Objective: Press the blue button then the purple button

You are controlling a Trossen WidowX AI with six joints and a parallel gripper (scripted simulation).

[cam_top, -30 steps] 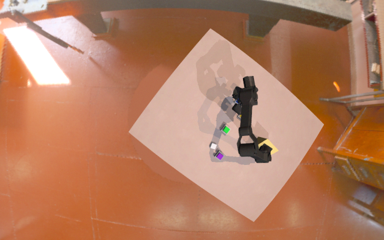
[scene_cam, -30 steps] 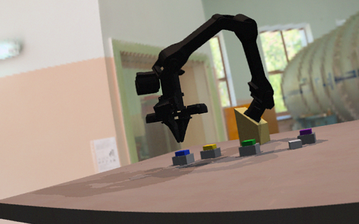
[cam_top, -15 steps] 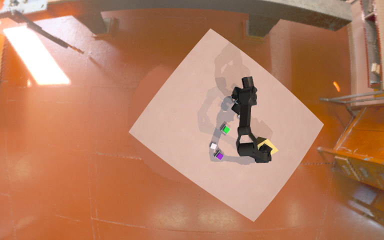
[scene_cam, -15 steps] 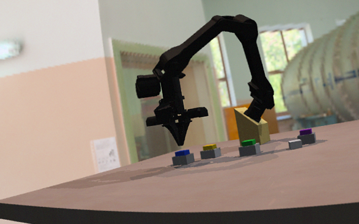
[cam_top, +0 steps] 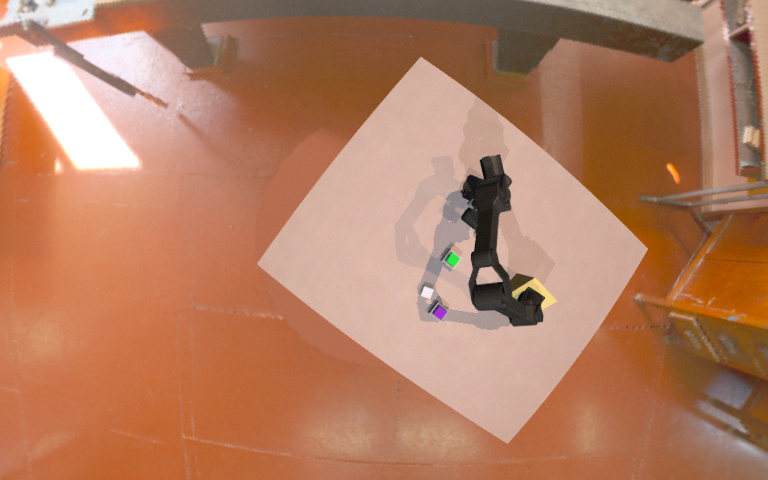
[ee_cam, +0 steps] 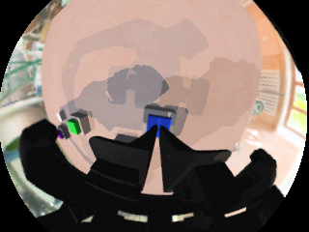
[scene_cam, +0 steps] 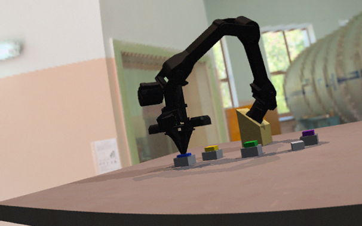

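Note:
The blue button (scene_cam: 183, 155) (ee_cam: 154, 124) sits on a grey base at the left end of the button row. My gripper (scene_cam: 183, 151) (ee_cam: 158, 128) points straight down, its fingers shut into one tip that rests on the blue cap. In the top view the arm hides the blue button. The purple button (cam_top: 439, 311) (scene_cam: 307, 132) (ee_cam: 61, 137) stands at the other end of the row, far from the gripper.
A yellow button (scene_cam: 211, 148) and a green button (cam_top: 451, 259) (scene_cam: 250, 143) (ee_cam: 75, 127) stand between the two. A small white block (cam_top: 427, 291) (scene_cam: 297, 144) lies close to the purple button. A tan wedge (cam_top: 539, 287) (scene_cam: 253, 129) carries the arm's base on the table (cam_top: 339, 254) (scene_cam: 203, 196).

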